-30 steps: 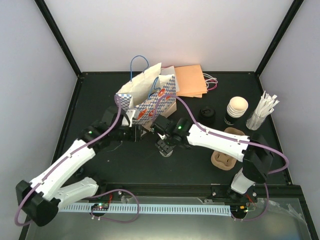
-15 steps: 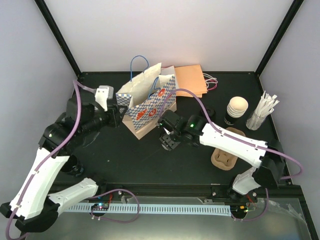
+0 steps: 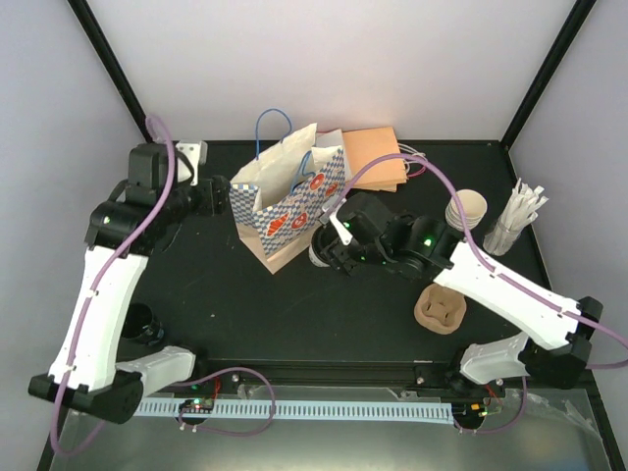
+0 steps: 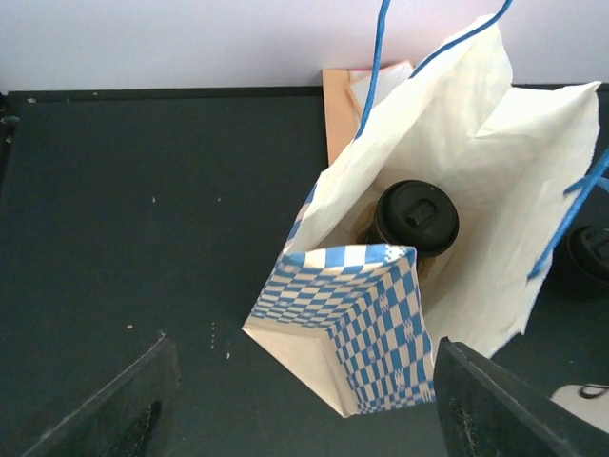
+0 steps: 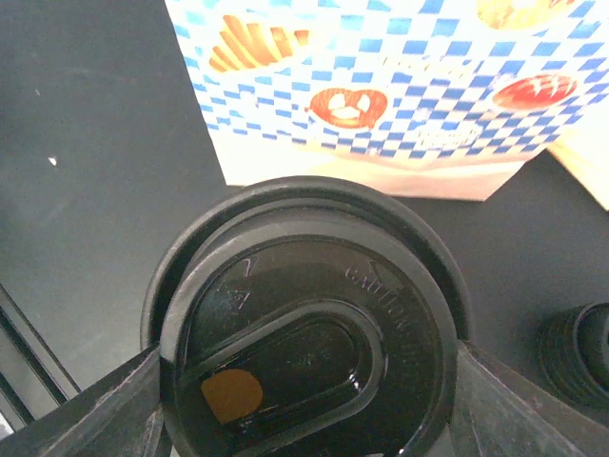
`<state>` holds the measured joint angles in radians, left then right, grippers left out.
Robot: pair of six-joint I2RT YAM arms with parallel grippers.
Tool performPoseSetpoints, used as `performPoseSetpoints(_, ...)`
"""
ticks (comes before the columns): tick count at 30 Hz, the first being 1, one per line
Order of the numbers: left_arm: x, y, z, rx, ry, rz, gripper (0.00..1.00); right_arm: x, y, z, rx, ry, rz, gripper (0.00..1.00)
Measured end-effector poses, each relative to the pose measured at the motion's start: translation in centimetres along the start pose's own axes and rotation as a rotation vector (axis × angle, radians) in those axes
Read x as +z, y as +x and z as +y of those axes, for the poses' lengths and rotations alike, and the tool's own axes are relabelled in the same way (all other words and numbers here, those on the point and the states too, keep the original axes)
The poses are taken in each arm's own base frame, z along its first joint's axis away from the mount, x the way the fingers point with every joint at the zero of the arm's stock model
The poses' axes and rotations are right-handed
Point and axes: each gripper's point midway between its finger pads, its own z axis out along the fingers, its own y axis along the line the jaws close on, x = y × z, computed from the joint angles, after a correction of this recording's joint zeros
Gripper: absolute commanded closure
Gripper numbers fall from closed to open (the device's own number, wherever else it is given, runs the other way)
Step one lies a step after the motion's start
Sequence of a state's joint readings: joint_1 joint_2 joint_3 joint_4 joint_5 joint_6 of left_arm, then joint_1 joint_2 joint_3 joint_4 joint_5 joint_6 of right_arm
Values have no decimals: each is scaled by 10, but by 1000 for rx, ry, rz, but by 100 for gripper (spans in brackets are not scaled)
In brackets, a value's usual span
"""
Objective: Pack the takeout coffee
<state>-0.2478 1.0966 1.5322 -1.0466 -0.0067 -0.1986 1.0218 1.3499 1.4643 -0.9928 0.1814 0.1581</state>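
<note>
Right tool (image 3: 329,253) grips takeout coffee (image 5: 309,324) beside bag (image 3: 289,211); left tool (image 3: 218,193) raised, open

The takeout coffee lid (image 5: 309,333) is glossy plastic, the bag (image 5: 381,86) matt paper.

The black table (image 3: 216,294) carries a blue-and-white checked paper bag (image 3: 289,211), upright at the far middle. Flat orange paper bags (image 3: 378,157) lie just behind it. At the right stand a stack of cream paper cups (image 3: 465,210) and a holder of white sticks (image 3: 515,218). A brown moulded-pulp carrier (image 3: 440,309) lies nearer.
</note>
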Motion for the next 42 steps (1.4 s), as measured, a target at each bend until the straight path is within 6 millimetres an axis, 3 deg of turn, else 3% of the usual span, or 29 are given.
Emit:
performPoseSetpoints(9, 57, -11, -9, 152, 53, 64, 19, -45, -23, -7, -12, -8, -123, 32)
performPoseSetpoints(12, 79, -19, -11, 194, 54, 87, 23, -56, -24, -9, -20, -10, -148, 32)
performPoseSetpoints(16, 119, -34, -13, 226, 57, 118, 36, -70, -25, -11, -24, -13, -178, 32)
performPoseSetpoints(20, 156, -49, -12, 234, 72, 150, 40, -82, -25, -13, -29, -15, -211, 32)
performPoseSetpoints(23, 175, -46, -15, 251, 111, 199, 41, -90, -26, -15, -29, -15, -231, 32)
performPoseSetpoints(28, 186, -30, -24, 279, 189, 262, 46, -95, -26, -18, -27, -5, -241, 33)
performPoseSetpoints(34, 183, -27, -31, 305, 242, 270, 75, -98, -28, -19, -25, 2, -247, 33)
performPoseSetpoints(37, 182, -26, -35, 319, 270, 269, 81, -98, -28, -19, -27, 3, -247, 33)
performPoseSetpoints(40, 181, -25, -39, 319, 289, 270, 96, -100, -29, -21, -28, 8, -253, 35)
performPoseSetpoints(42, 181, -25, -40, 312, 294, 270, 98, -103, -32, -22, -28, 13, -262, 35)
